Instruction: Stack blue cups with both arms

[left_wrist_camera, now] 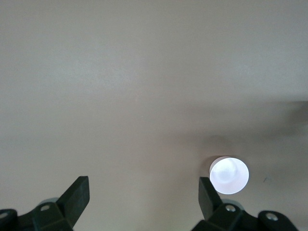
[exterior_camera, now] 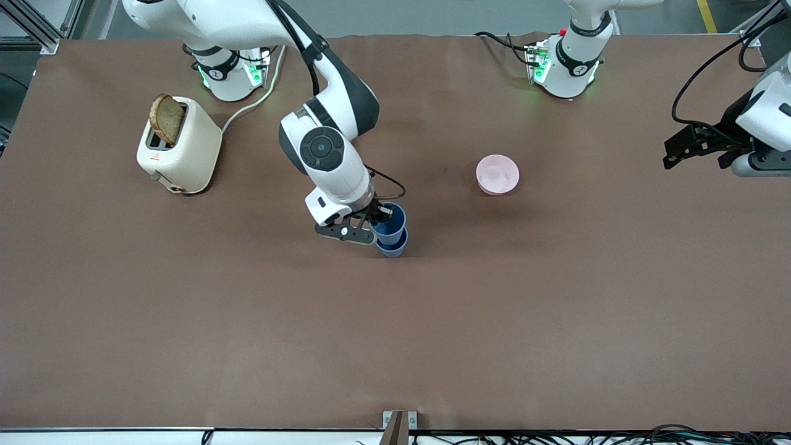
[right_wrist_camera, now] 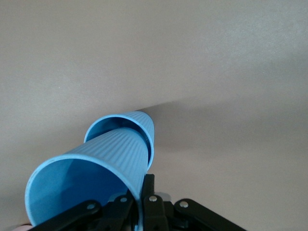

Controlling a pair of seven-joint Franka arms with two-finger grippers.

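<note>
Two blue cups stand nested in the middle of the table. The upper blue cup (exterior_camera: 391,221) sits partly inside the lower blue cup (exterior_camera: 393,248), which rests on the table. My right gripper (exterior_camera: 376,217) is shut on the rim wall of the upper cup, one finger inside and one outside. The right wrist view shows the held cup (right_wrist_camera: 91,168) entering the lower cup (right_wrist_camera: 140,123), with the right gripper (right_wrist_camera: 142,188) pinching the rim. My left gripper (exterior_camera: 695,161) waits open and empty in the air at the left arm's end of the table; it also shows in the left wrist view (left_wrist_camera: 144,190).
A pink bowl (exterior_camera: 497,175) sits between the cups and the left arm's base; it also shows in the left wrist view (left_wrist_camera: 229,174). A cream toaster (exterior_camera: 182,151) with a bread slice (exterior_camera: 167,118) stands near the right arm's base.
</note>
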